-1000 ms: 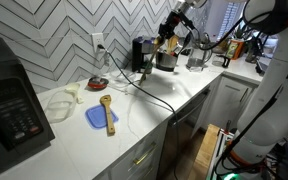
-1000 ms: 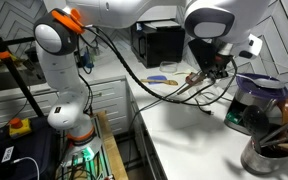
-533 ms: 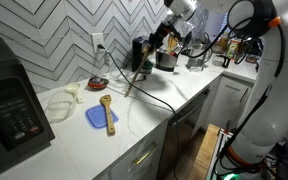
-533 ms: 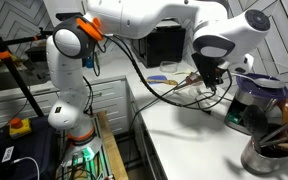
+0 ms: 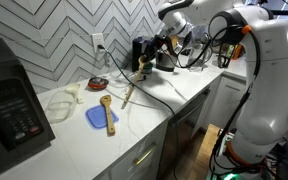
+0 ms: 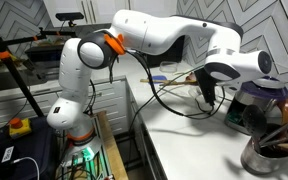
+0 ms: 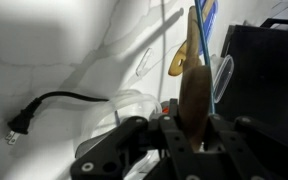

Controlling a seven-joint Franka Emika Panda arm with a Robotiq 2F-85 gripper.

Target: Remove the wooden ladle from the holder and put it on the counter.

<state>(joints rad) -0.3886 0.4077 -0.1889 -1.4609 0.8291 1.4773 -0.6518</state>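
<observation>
My gripper (image 5: 150, 60) is shut on the wooden ladle (image 5: 131, 88) and holds it slanted, with its lower end close over the white counter (image 5: 159, 108). In the wrist view the jaws (image 7: 190, 138) clamp the ladle's broad brown head, and the handle (image 7: 194, 90) runs up and away from the camera. In an exterior view the gripper (image 6: 206, 92) hangs low over the counter, beside the shiny silver holder (image 6: 254, 106). In the exterior view from the microwave end, the holder is partly hidden behind the arm.
A short wooden spoon (image 5: 107, 110) lies on a blue pad (image 5: 96, 119). A black coffee machine (image 5: 141, 52) stands at the wall. A black microwave (image 5: 9, 108) is at the near end. A black cable (image 7: 44, 105) crosses the counter. A metal pot with several utensils (image 6: 270, 152) stands nearby.
The arm has swung down and away from the holder with the ladle in its grip. The ladle's lower end has come down close to the counter near the blue pad.
</observation>
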